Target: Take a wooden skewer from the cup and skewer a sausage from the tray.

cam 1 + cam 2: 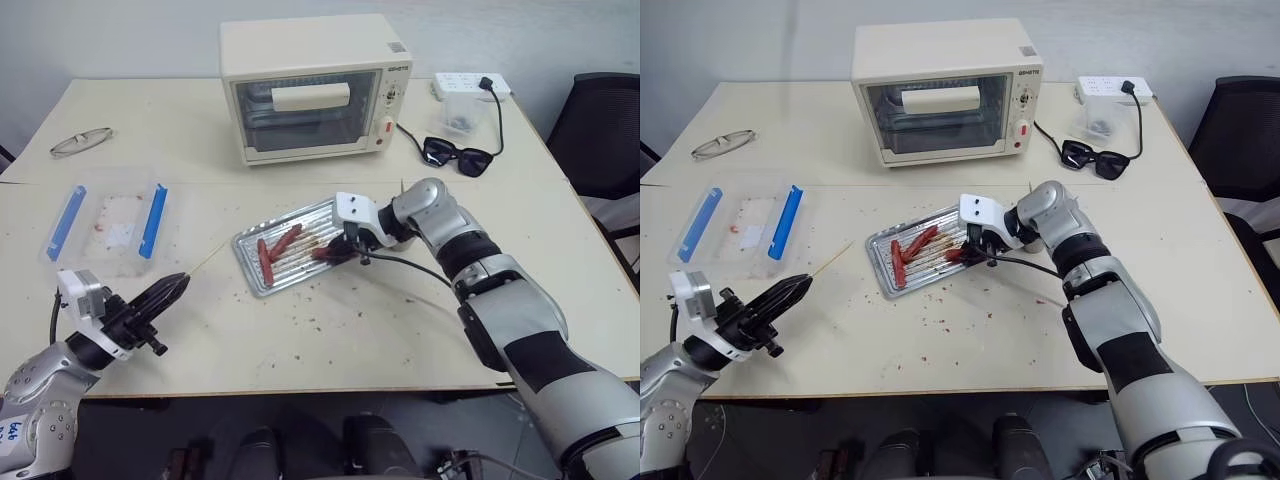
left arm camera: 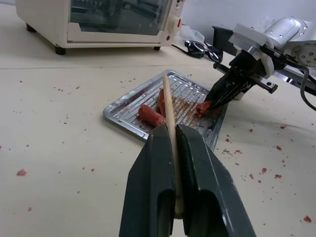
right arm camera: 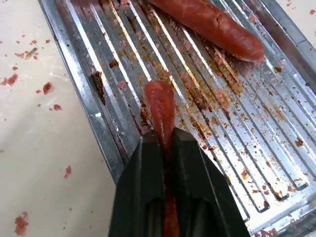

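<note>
Two pincers grip things: nearest, the left pincer (image 1: 170, 290) is clamped on a wooden skewer (image 2: 169, 111) above the desk (image 1: 400, 330). Farther, the right pincer (image 1: 340, 250) pinches a sausage (image 3: 160, 106) over the tray (image 1: 250, 250). Writing on the oven (image 1: 310, 85) beyond is unreadable.

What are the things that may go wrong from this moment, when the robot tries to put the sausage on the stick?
1. The right gripper pinches the sausage with one end sticking out; a push from the wooden skewer may make it swing or slip out.
2. The left gripper holds the thin skewer near its base, so the long free tip may waver, miss or bend.
3. The sausage hangs low over the tray; it might drag there or break.
</note>
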### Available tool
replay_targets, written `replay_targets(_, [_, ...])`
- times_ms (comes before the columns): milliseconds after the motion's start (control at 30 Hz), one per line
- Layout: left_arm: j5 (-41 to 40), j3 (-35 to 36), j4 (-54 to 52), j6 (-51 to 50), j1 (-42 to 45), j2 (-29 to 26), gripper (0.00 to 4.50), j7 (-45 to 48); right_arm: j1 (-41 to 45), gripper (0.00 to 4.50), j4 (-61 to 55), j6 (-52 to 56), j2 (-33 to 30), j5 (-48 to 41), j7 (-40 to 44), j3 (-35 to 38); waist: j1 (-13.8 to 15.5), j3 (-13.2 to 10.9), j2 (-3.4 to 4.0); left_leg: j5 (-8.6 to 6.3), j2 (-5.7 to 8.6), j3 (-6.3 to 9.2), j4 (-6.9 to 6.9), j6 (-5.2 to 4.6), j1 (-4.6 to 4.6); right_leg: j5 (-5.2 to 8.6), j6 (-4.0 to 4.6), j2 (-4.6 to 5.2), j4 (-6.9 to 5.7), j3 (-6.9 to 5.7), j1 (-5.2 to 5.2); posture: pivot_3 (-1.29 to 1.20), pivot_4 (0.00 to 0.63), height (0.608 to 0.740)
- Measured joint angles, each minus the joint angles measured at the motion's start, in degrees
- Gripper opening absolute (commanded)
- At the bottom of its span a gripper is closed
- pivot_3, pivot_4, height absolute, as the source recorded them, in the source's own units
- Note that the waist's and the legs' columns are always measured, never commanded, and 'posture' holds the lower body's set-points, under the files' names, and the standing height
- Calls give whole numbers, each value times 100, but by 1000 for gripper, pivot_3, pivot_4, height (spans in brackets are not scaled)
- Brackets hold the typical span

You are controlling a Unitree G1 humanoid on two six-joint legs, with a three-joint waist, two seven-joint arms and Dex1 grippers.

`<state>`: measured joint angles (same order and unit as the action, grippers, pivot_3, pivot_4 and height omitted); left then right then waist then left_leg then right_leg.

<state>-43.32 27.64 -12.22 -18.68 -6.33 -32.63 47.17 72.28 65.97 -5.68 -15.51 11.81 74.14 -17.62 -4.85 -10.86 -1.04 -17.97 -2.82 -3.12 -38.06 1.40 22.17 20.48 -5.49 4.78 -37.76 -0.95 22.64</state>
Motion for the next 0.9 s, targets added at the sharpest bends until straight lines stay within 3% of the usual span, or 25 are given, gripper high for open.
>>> replay_targets(233, [119, -164, 173, 14, 128, -157, 0, 234, -1, 8, -535, 223, -78, -192, 495, 49, 4, 0, 0, 0, -1, 1, -1, 0, 2, 0, 0, -2, -2, -2, 2, 0, 150, 740])
replay_targets(500, [465, -764, -131, -6, 521, -1136, 0, 1069, -573, 8, -3041, 900, -715, -652, 1030, 112, 47, 0, 1, 0, 3, 4, 1, 0, 4, 0, 0, 1, 3, -7, 1, 0, 150, 740])
replay_targets(700, [501, -1167, -95, -124, 1180, -1086, 0, 1122, -1356, 8, -4722, 1525, -1130, -902, 1101, 42, 62, 0, 1, 0, 1, -1, -3, -1, 3, 0, 0, -7, -2, -9, 2, 0, 150, 740])
replay_targets(900, [608, -1516, 108, -126, 1510, -987, 0, 1163, -1437, 8, -5213, 1934, -1159, -1018, 990, -15, 21, 0, 0, 0, -2, -6, -3, 0, 0, 0, 0, -12, -6, -10, 6, 0, 150, 740])
